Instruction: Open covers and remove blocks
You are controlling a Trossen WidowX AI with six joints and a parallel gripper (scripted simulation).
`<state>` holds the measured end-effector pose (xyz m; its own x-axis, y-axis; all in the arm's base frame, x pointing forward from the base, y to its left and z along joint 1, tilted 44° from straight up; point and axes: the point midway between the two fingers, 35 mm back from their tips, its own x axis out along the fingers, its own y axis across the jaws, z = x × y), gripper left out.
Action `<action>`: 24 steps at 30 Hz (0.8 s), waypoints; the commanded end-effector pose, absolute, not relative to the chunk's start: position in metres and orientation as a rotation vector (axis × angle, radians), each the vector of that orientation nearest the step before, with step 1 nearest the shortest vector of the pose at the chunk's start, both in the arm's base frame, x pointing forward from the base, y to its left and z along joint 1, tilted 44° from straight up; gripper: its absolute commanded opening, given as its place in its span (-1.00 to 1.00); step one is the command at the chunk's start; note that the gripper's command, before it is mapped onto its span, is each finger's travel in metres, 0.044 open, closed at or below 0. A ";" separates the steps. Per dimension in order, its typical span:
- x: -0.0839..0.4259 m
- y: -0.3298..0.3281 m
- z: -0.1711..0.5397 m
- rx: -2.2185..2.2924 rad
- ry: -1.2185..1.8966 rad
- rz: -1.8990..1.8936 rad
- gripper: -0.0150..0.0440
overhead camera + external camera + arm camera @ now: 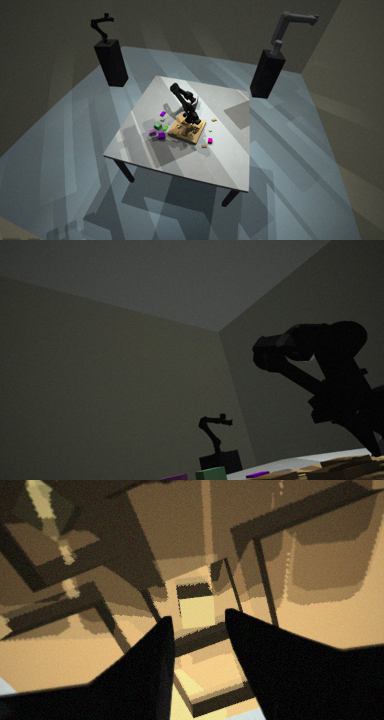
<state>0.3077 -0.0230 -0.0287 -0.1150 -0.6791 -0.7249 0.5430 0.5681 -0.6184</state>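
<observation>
1. Puzzle board point(172, 132) point(373, 477) point(40, 665), square, tan and wood-toned, lying on the pale grey rectangular worktop point(232, 169) point(271, 466) point(4, 686).
2. Black six-joint arm point(181, 99) point(345, 367), bent down over the board.
3. Black two-fingered tool point(192, 121) point(378, 453) point(199, 616): fingers moderately apart, nothing between them; contact with the board cannot be confirmed.
4. Flat tan rectangular cover point(215, 670), near the exposed well; probably already slid open. The states of the remaining covers cannot be settled.
5. Muted green cube point(157, 125) point(212, 474), on the worktop beside the board; whether it came from a well is unclear.
6. Small pale-yellow square block point(197, 611), in its well, framed beyond the fingertips. Step in hand, by judgement: extracting this block. Next move: centre over it, align the fingers with its sides, descend without catching the rim, then close and lift straight.
</observation>
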 end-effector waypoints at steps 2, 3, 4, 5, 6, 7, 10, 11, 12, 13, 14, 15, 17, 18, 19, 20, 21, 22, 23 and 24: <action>0.307 -0.026 -0.032 -0.140 1.327 -1.042 0.00; 0.307 -0.027 -0.032 -0.140 1.327 -1.042 0.00; 0.307 -0.027 -0.032 -0.140 1.327 -1.042 0.00; 0.307 -0.027 -0.032 -0.140 1.327 -1.042 0.00; 0.307 -0.027 -0.032 -0.140 1.327 -1.042 0.00; 0.307 -0.027 -0.033 -0.140 1.327 -1.042 0.00; 0.306 -0.028 -0.034 -0.140 1.327 -1.042 0.00; 0.306 -0.029 -0.035 -0.140 1.327 -1.042 0.00; 0.306 -0.029 -0.035 -0.140 1.327 -1.042 0.00; 0.306 -0.030 -0.036 -0.140 1.327 -1.042 0.00; 0.306 -0.031 -0.037 -0.140 1.327 -1.042 0.00; 0.306 -0.031 -0.037 -0.140 1.327 -1.042 0.00; 0.306 -0.033 -0.039 -0.140 1.327 -1.042 0.00; 0.305 -0.033 -0.039 -0.140 1.327 -1.042 0.00; 0.305 -0.034 -0.040 -0.140 1.327 -1.042 0.00; 0.305 -0.034 -0.040 -0.140 1.327 -1.042 0.00; 0.305 -0.034 -0.040 -0.140 1.327 -1.042 0.00; 0.306 -0.032 -0.039 -0.131 1.327 -1.043 -0.03; 0.306 -0.032 -0.039 -0.131 1.327 -1.043 -0.05; 0.306 -0.032 -0.039 -0.131 1.327 -1.043 -0.07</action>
